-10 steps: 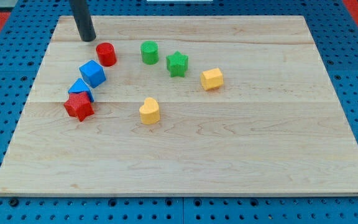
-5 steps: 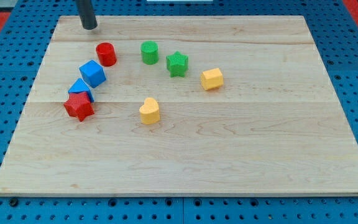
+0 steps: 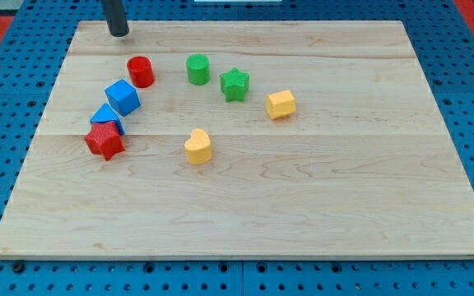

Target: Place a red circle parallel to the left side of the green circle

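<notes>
Camera view gives you the pale wooden tabletop (image 3: 303,205) with my tip (image 3: 118,34), the dark rod's lower end, near the view's top-left corner, touching no block; this tool has no jaws. Your red plastic circle block (image 3: 141,71) stands upright just below and right of my tip, with no long axis to read. The green plastic circle block (image 3: 197,69) stands to its right, apart, nearly level with it. A blue cube (image 3: 123,97) lies just below the red circle.
</notes>
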